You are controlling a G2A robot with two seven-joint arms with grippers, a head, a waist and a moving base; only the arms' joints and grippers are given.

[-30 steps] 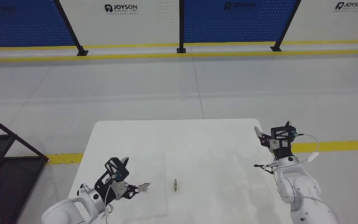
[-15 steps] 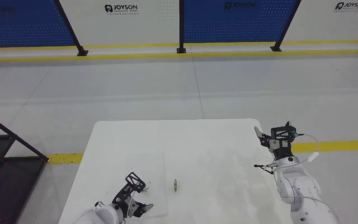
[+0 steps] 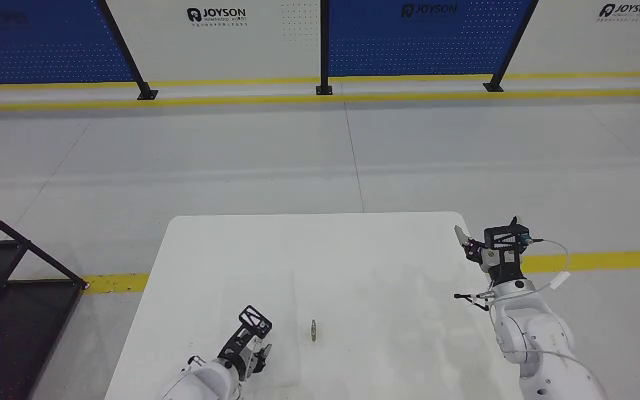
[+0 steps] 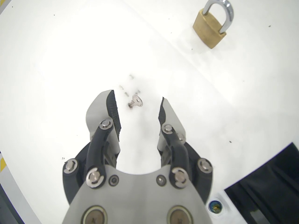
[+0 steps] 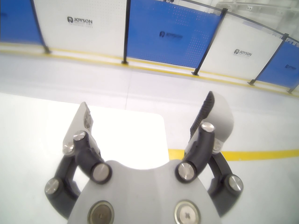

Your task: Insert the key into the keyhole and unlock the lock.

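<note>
A small silver key [image 4: 135, 101] stands upright on the white table [image 3: 380, 260]. My left gripper [image 4: 137, 96] hangs open just over it, one fingertip on each side, touching nothing. Farther off, a brass padlock [image 4: 211, 27] with a closed steel shackle stands upright. From above, the padlock [image 3: 313, 330] sits near the table's front middle, with the left gripper [image 3: 258, 350] to its left. My right gripper [image 5: 147, 101] is open and holds nothing above the far right corner, and the top view also shows the right gripper [image 3: 487, 238] there.
A faint seam line [image 4: 186, 54] crosses the tabletop between the key and the padlock. A dark rack [image 3: 25, 290] stands off the table's left side. The table's right edge [image 5: 164, 129] is close to the right gripper.
My left arm has come down toward the table, turning its gripper down over the key. The right arm and the padlock have stayed put.
</note>
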